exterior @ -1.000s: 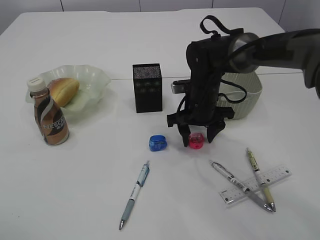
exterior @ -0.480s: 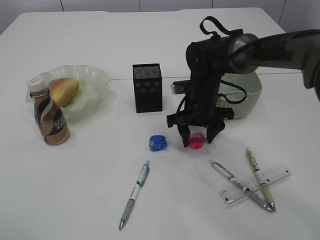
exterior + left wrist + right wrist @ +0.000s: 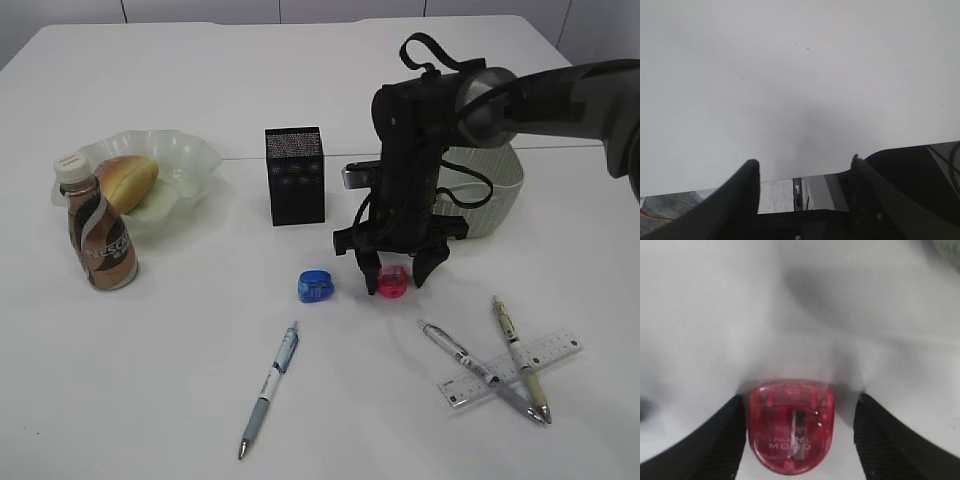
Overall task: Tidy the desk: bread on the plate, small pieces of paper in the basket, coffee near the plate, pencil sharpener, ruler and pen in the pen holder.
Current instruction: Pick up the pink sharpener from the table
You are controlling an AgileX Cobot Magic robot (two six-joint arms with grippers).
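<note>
My right gripper (image 3: 393, 272) is open, lowered to the table with its fingers either side of the red pencil sharpener (image 3: 391, 282), which is at the lower middle of the right wrist view (image 3: 791, 424). The left finger is close to it, the right finger stands apart. A blue sharpener (image 3: 314, 286) lies just left. The black pen holder (image 3: 295, 175) stands behind. One pen (image 3: 270, 388) lies at the front; two pens (image 3: 480, 371) cross a clear ruler (image 3: 512, 368) at the right. Bread (image 3: 126, 181) lies on the green plate (image 3: 190, 160), with the coffee bottle (image 3: 99, 235) beside it. My left gripper (image 3: 802, 172) is open over bare table.
The pale basket (image 3: 495, 190) stands behind my right arm, partly hidden by it. The table's edge and the floor show at the bottom of the left wrist view (image 3: 780, 192).
</note>
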